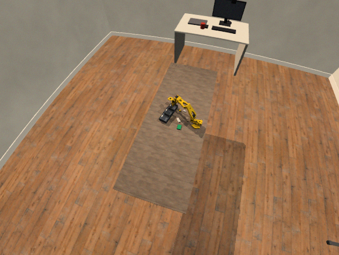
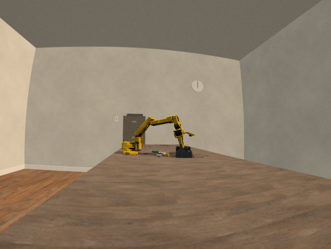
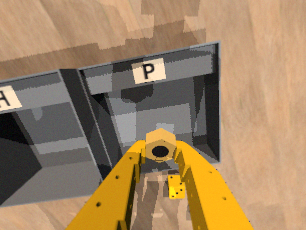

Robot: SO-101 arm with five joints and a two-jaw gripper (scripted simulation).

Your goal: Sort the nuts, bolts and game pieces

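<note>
The yellow arm is seen arched in the exterior view, base at centre left, upper links rising to the right, wrist bent steeply down. The hand is pointed downward over the dark bins at frame centre. In the top view the arm is stretched from its base toward the upper left, ending above the row of bins.

In the wrist view the hand is pinched on a tan hex nut, held at the fingertips in the lower middle of the frame, bore facing the camera. The two fingers are seen nearly together with the nut clamped between them. The nut is held above the open bin marked P, inside its outline; whether it is below the rim cannot be told. A second bin is seen at the left edge, label cut off.

Small items are left on the tabletop between base and bins: a green piece and a pale piece, too small to identify.
</note>
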